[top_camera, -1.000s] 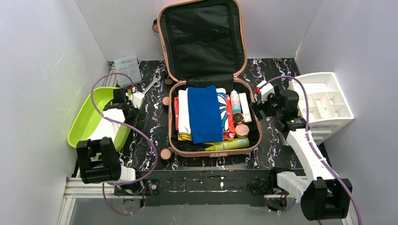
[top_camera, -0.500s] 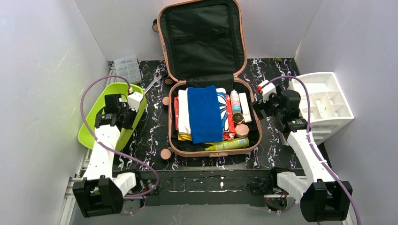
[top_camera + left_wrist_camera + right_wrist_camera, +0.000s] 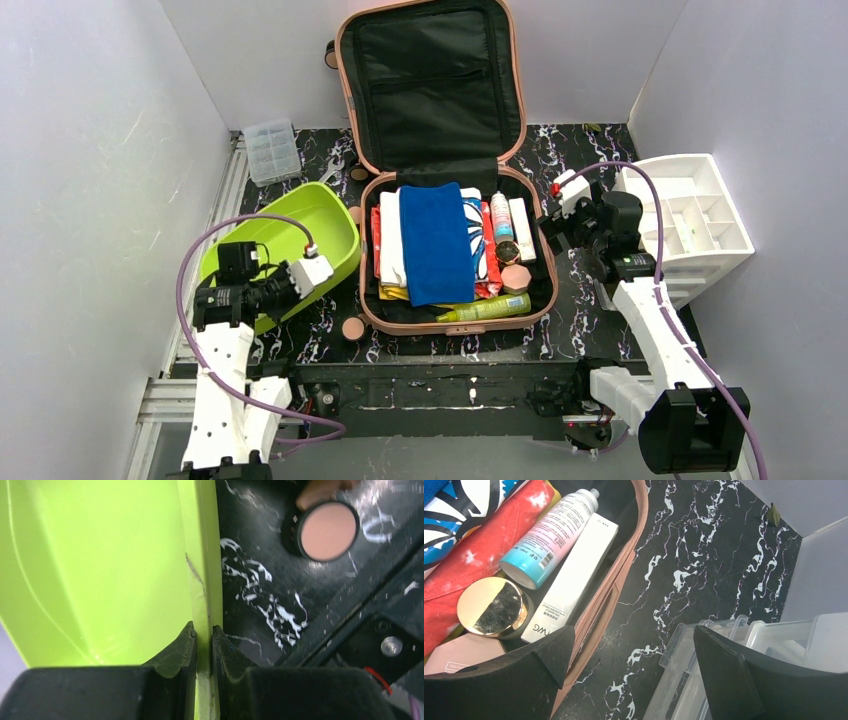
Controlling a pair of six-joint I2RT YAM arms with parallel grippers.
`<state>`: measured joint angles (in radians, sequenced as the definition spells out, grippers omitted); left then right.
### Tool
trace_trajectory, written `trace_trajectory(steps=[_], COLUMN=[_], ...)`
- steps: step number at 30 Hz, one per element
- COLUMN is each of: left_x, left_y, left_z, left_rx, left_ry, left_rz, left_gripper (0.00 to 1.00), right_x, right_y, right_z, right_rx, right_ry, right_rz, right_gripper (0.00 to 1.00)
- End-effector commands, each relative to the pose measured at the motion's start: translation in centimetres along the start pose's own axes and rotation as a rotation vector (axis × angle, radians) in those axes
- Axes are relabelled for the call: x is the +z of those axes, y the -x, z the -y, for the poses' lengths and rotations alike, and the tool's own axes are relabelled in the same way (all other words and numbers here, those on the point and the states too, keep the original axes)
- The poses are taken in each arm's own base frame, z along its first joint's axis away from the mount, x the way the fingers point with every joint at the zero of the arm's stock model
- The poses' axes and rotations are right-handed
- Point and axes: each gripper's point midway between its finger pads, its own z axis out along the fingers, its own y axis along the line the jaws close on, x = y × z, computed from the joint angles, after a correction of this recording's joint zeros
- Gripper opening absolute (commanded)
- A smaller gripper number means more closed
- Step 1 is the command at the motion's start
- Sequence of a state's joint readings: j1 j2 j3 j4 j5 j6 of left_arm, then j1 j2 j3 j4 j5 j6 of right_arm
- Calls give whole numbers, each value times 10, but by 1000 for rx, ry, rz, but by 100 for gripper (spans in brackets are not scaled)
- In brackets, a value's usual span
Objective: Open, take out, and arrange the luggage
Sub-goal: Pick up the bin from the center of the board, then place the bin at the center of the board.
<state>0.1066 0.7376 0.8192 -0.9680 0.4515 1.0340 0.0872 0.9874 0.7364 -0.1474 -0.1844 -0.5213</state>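
Note:
The salmon-pink luggage (image 3: 430,90) lies open in the middle of the table, its black-lined lid leaning on the back wall. Its base holds a blue towel (image 3: 437,245), folded cloths, a spray bottle (image 3: 549,535), a white box (image 3: 574,575), a gold-lidded jar (image 3: 491,607) and a yellow-green tube (image 3: 485,308). My left gripper (image 3: 325,272) (image 3: 203,630) is shut on the rim of the lime-green tray (image 3: 300,225) (image 3: 100,570), just left of the luggage. My right gripper (image 3: 550,235) (image 3: 633,630) hangs open beside the luggage's right edge, with nothing between its fingers.
A white drawer organizer (image 3: 690,215) (image 3: 724,655) stands at the right wall. At the back left lie a clear compartment box (image 3: 272,150) and a wrench (image 3: 325,180). A round pink disc (image 3: 352,328) (image 3: 327,530) rests near the luggage's front left corner. Walls enclose three sides.
My left arm has swung the green tray from the left wall rightward and nearer, up against the luggage's left side. The right arm has stayed put.

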Motion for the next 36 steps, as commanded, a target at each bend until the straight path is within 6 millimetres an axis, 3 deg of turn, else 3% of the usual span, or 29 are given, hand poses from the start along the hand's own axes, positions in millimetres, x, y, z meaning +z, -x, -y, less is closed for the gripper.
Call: trace_trajectory(steps=[1, 6, 12, 18, 23, 32, 36], left_x=[-8, -17, -11, -3, 9, 12, 10], left_y=[-11, -26, -48, -49, -70, -66, -60], left_z=[30, 29, 25, 18, -8, -36, -37], left_rx=[257, 398, 528, 592, 654, 639, 649], left_ry=[-137, -160, -213, -234, -167, -99, -105], left_rz=[-18, -103, -195, -192, -306, -276, -236], left_gripper=[0, 0, 0, 0, 0, 0, 4], right_x=[-3, -4, -4, -3, -4, -4, -5], right_y=[13, 12, 9, 8, 7, 5, 4], right_z=[10, 12, 12, 12, 13, 14, 14], right_rx=[8, 16, 27, 31, 36, 43, 47], right_ry=[-36, -40, -30, -26, -25, -22, -21], right_rz=[56, 53, 50, 49, 48, 47, 46], right_gripper=[98, 98, 98, 98, 99, 98, 98])
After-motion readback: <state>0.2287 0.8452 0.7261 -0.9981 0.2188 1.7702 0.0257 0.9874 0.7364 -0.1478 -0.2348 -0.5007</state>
